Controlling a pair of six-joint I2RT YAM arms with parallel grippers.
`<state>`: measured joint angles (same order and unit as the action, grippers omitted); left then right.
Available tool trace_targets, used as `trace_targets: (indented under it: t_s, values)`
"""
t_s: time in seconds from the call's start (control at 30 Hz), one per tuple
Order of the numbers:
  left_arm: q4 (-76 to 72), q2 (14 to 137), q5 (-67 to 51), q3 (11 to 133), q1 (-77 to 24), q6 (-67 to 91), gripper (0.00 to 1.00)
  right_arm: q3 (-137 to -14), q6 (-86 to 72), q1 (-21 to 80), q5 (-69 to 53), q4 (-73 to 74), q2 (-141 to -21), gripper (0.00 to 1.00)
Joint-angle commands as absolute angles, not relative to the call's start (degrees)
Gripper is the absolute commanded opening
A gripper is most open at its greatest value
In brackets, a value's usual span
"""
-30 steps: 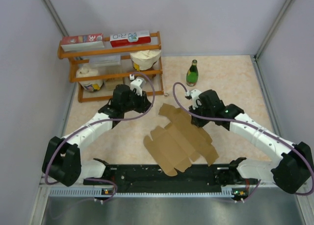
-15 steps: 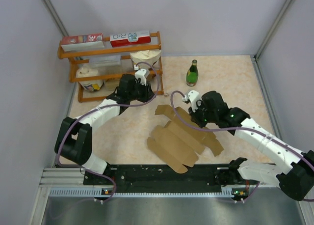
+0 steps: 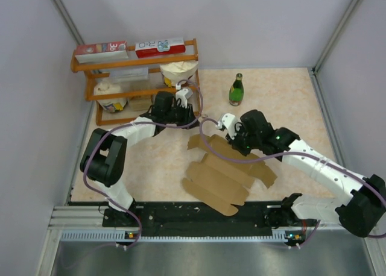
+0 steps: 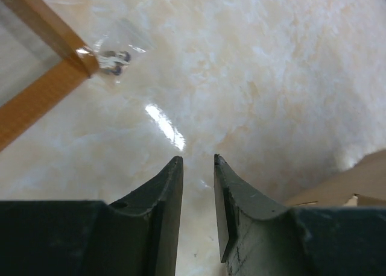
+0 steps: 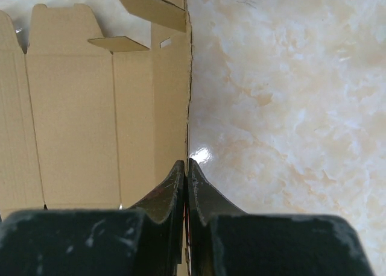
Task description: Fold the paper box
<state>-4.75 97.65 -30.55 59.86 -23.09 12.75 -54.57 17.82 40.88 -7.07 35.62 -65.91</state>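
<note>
The right gripper [image 5: 186, 163], pinched shut on the edge of the paper box [image 3: 220, 170], holds the flat sheet at mid-frame. The left gripper [image 4: 198, 159], slightly open and empty, has moved down beside the shelf [image 3: 145, 62]. Folding looks barely begun.

From above, the right arm [image 3: 313, 164] hides its own fingertips and the strip of the paper box [image 3: 220, 176] beneath its wrist. The right wrist view cuts the sheet off at left and top. The edge pinched by the right gripper [image 5: 186, 164] vanishes between the pressed fingers. In the left wrist view the wooden shelf [image 4: 42, 89] is cropped, and a clear bag [image 4: 113, 56] holds dark bits too small to name.
</note>
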Motion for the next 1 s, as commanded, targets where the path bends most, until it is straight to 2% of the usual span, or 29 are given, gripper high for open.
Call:
trace_targets:
  t_s: [0.0,0.53,0.97]
  values:
    - [-9.3,99.1,-39.7,59.8,-25.2,13.2,0.33,-58.4,21.3,41.8,-7.4,34.1,-68.3,0.00]
    - [-20.3,93.6,-42.5,41.7,-25.8,15.0,0.33,-58.5,25.5,42.4,-0.5,28.8,-72.1,0.00]
    - [-29.5,89.7,-41.7,38.2,-25.8,15.0,0.34,-54.9,24.6,43.0,-2.0,27.0,-71.3,0.00]
